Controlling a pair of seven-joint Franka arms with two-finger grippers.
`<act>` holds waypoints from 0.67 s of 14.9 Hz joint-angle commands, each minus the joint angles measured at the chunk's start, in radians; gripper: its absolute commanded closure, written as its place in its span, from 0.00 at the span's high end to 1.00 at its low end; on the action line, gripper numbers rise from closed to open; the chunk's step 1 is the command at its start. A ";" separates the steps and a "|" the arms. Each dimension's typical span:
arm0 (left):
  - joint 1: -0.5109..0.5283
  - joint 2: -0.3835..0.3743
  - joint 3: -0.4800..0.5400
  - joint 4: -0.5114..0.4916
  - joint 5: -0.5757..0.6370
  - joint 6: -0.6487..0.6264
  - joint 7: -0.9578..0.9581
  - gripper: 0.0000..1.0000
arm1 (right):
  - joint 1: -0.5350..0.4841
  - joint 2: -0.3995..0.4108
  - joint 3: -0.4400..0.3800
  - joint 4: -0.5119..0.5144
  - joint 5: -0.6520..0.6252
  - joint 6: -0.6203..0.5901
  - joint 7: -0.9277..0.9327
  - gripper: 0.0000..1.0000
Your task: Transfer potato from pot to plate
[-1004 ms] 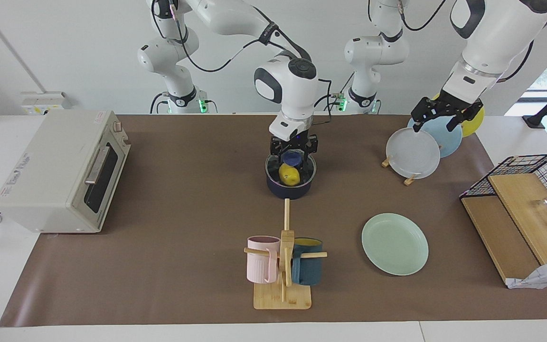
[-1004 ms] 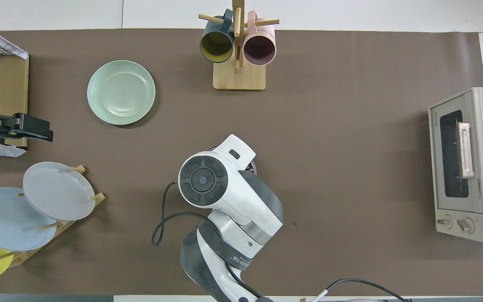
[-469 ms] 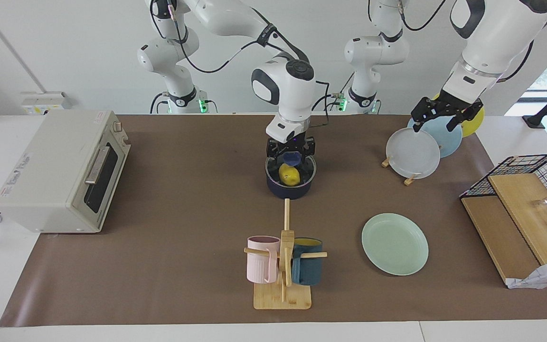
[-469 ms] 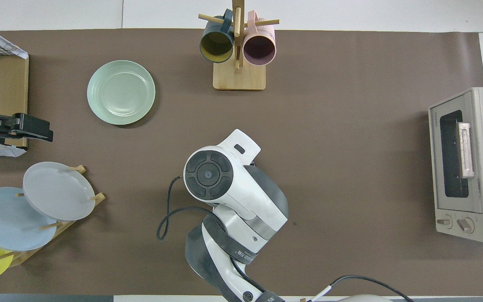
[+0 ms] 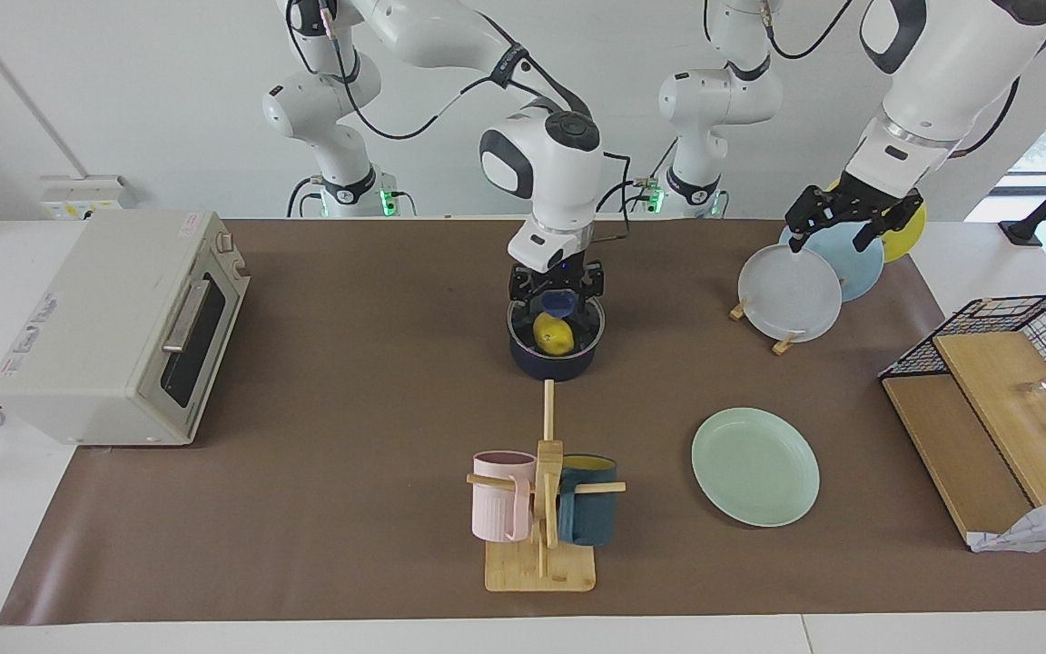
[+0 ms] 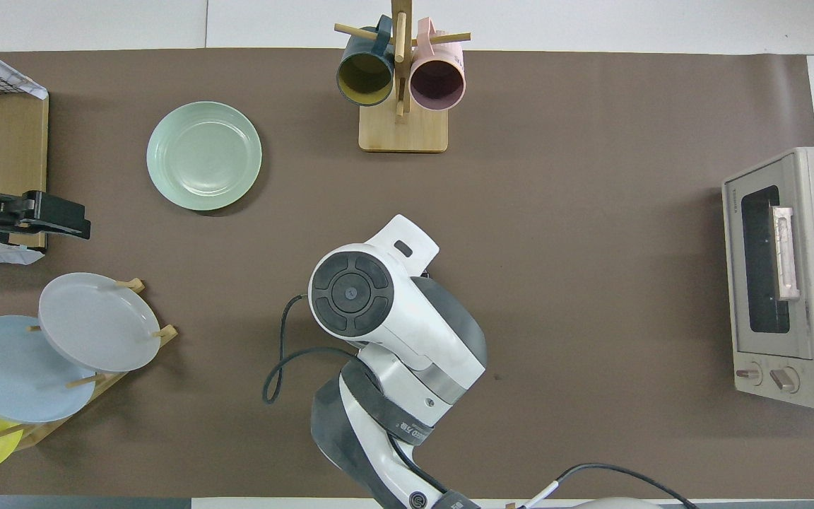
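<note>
Brown-covered table (image 5: 350,363) across both views, with white wall at the top of the facing view.

Centre of the facing view, slightly above the middle: dark navy pot (image 5: 552,365) standing on the brown cover. Inside it, lying on the black bottom: the yellow potato (image 5: 554,335), untouched.

Directly over the pot: right pincer (image 5: 557,304), pointing down, fingers spread wide apart, tips at about rim height over the part of the pot nearer to the robots. Gripping nothing. Potato just below and between the fingers, not clamped. In the overhead view, pot and potato hidden under the right arm's white wrist, lower centre of the frame.

Lower in the facing view, toward the left arm's end and farther from the robots than the pot: pale mint-green plate (image 5: 755,466), flat on the table, bare, well apart from the pot.

Upper part of the facing view at the left arm's end: left pincer (image 5: 850,222), waiting, raised over the plate rack (image 5: 782,343) with its grey-white, light blue and yellow plates. Fingers wide open, holding nothing.

Elsewhere:
- Toaster oven (image 5: 123,327) at the right arm's end.
- Wooden mug stand (image 5: 541,568) at lower centre, with a pink mug and a dark blue mug hanging on it.
- Wire basket (image 5: 1013,327) at the left arm's end.
</note>
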 commanded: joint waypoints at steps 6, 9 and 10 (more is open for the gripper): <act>-0.012 -0.019 0.000 -0.013 0.014 -0.005 0.002 1.00 | 0.001 -0.012 0.005 -0.040 0.003 0.048 0.017 0.76; -0.012 -0.019 0.000 -0.015 0.014 -0.005 0.000 1.00 | -0.002 -0.011 0.005 -0.035 0.003 0.047 0.015 0.54; -0.013 -0.019 0.000 -0.015 0.014 -0.005 0.000 1.00 | -0.003 -0.011 0.005 -0.034 0.003 0.045 0.012 0.43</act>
